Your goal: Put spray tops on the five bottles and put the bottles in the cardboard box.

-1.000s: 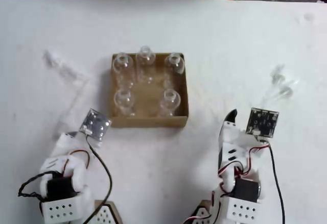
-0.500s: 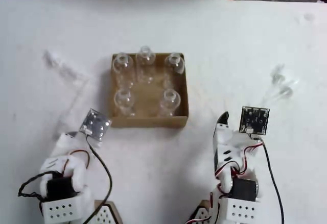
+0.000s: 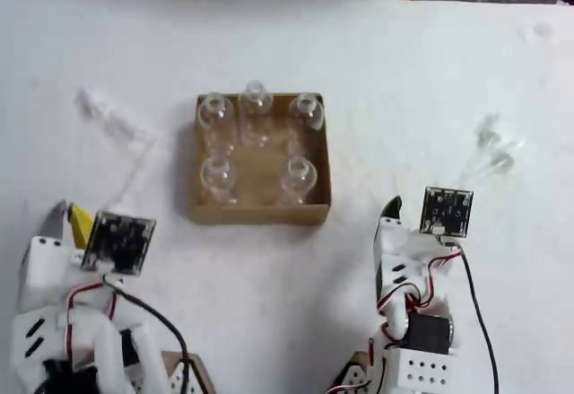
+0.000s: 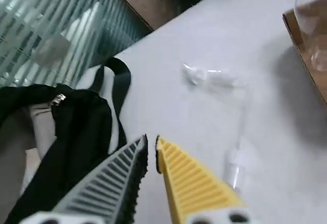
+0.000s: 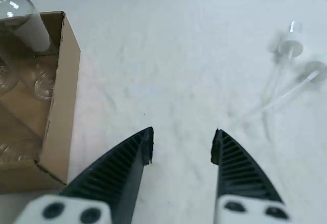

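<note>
Your yellow-and-grey left end effector [image 4: 152, 145]: pinched nearly closed, empty | your black right end effector [image 5: 181, 145]: fingers well apart, empty, above white tabletop [image 5: 168, 40].

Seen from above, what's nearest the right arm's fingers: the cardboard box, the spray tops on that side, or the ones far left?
From the right arm's fingers, in the high view:
1. cardboard box, just to their left.
2. right spray tops, ahead and to the right.
3. left spray tops, past the box, far left.
</note>
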`<move>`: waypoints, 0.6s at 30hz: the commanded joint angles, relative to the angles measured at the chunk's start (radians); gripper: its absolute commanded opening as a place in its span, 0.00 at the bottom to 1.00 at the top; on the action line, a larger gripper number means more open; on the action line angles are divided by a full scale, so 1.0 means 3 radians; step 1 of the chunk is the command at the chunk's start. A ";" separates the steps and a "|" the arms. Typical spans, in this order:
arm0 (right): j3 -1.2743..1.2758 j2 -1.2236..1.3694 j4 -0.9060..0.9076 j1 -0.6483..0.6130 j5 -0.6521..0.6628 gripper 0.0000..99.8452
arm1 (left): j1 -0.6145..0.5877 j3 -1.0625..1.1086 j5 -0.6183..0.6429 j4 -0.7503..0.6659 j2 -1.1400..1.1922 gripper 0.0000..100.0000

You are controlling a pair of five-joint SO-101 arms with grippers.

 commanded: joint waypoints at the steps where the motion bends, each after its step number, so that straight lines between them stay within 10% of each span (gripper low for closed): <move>1: 0.0026 -0.0018 0.0008 -0.0028 0.0041 0.17 | -0.0043 -0.0292 0.0000 -0.0072 0.0054 0.04; 18: 0.0026 0.0003 0.0008 -0.0028 0.0041 0.17 | -0.0028 -0.2199 0.0905 -0.0245 0.3501 0.04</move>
